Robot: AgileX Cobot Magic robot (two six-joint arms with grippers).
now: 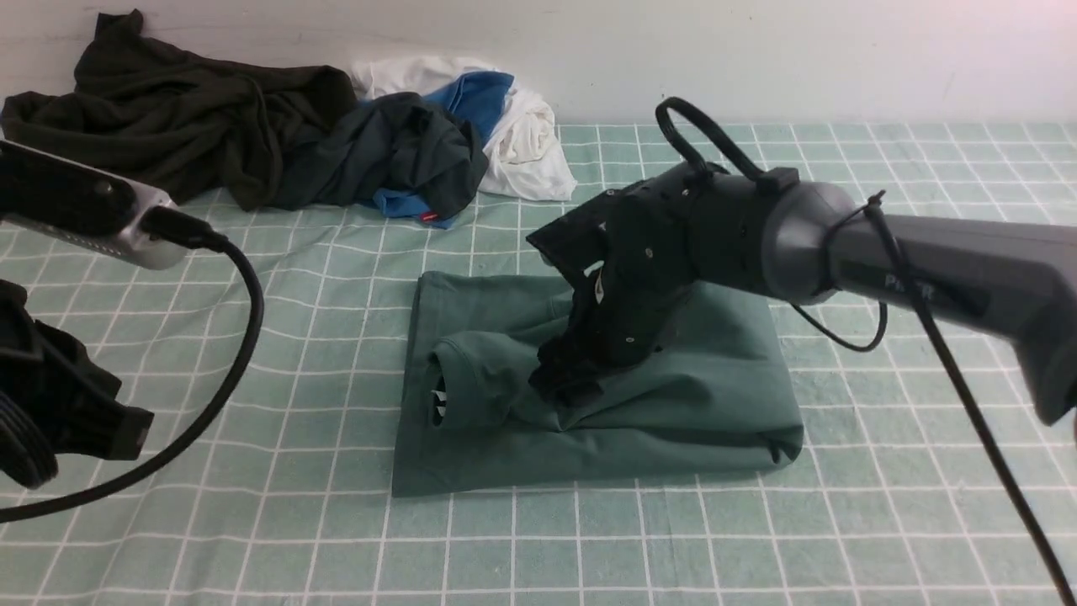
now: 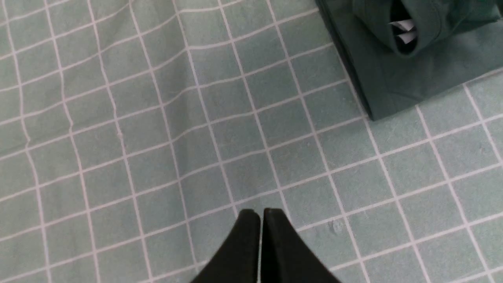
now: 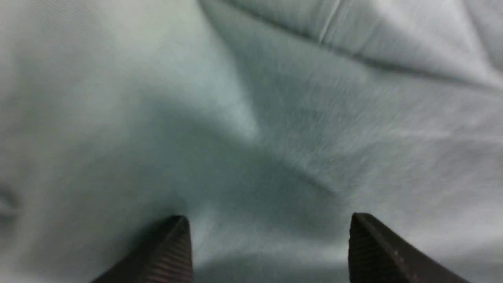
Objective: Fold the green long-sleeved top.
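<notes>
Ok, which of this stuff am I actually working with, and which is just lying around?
In the job: green long-sleeved top, partly folded; right gripper, open, close above it; left gripper, shut, apart from it.
Lying about, heaped at the far left: dark olive garment; charcoal garment; blue garment; white garment.

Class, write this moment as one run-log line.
green long-sleeved top mostly folded | right arm jaws open, down at top | left arm jaws shut, empty, clear of top
</notes>
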